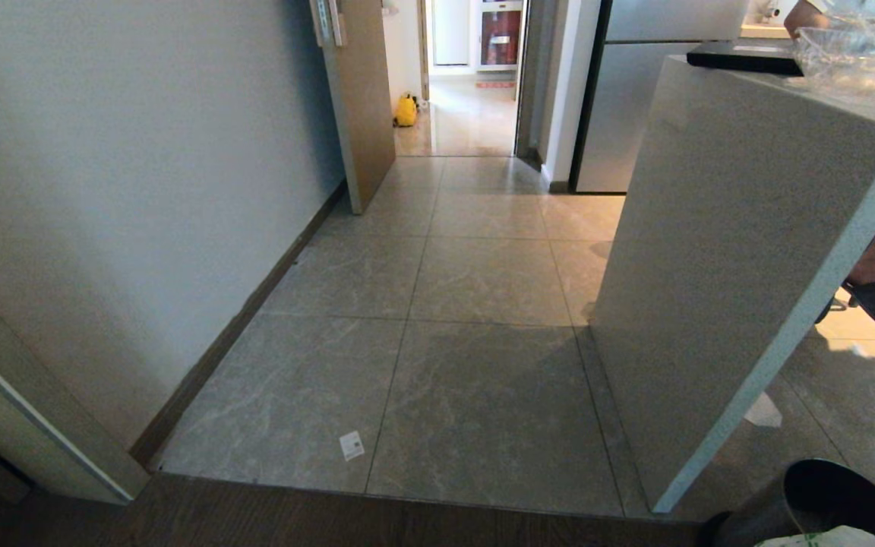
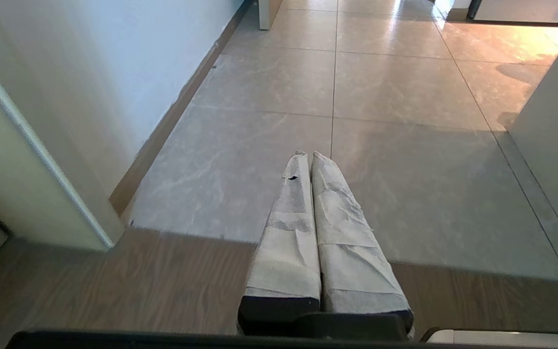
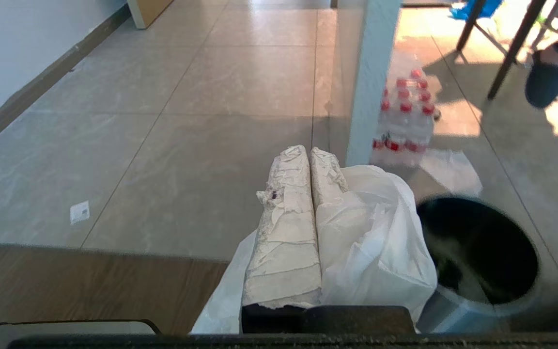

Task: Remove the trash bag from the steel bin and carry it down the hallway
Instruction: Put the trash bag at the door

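right gripper point(image 3: 310, 152) pinching the trash bag point(image 3: 376, 232) beside the steel bin point(image 3: 482, 261); thin plastic could slip free down the hallway point(image 1: 468, 114).

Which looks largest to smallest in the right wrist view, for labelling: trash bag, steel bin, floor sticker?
1. trash bag, though it is nearest the camera
2. steel bin
3. floor sticker

Daylight enters beyond the white counter point(image 1: 718, 251), leaving bright, overexposed patches on the floor tiles point(image 1: 483, 281) there and a broad soft shadow on the tiles before the counter. The far doorway point(image 1: 468, 76) glows brightly. Glare sheens the tiles in both wrist views. Straight edges bow near the head view's borders.
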You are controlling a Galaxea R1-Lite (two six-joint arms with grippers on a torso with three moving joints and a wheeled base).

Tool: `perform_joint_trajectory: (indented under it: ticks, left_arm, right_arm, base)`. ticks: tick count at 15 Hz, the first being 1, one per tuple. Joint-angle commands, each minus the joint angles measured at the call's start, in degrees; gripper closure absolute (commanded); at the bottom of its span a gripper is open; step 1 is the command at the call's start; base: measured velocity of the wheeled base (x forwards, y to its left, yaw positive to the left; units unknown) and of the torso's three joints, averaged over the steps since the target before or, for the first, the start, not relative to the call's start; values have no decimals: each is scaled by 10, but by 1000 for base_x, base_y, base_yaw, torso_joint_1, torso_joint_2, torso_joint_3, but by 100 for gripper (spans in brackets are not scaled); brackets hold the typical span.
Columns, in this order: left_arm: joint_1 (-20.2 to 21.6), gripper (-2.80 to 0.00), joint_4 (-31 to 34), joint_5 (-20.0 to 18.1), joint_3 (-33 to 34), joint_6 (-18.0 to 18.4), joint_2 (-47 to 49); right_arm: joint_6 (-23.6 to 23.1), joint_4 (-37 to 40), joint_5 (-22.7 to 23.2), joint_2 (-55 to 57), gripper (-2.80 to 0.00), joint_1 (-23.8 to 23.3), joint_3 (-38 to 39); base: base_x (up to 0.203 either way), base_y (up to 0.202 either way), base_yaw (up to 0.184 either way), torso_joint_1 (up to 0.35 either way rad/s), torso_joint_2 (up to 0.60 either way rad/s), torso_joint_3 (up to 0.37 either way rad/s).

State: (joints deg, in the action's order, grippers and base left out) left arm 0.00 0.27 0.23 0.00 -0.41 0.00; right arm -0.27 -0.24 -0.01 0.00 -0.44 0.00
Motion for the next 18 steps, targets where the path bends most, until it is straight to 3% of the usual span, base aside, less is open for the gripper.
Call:
perform_joint_trajectory:
  ticks: [1,18]
  left_arm:
    - [0,0,0,0,0,0,0]
    - [0,0,0,0,0,0,0]
  right_arm:
    - [-1,0,0,0,0,0,0]
    - [0,0,0,0,0,0,0]
  base:
    - [182,0,4,2,2,2]
    - [189,0,2,2,2,2]
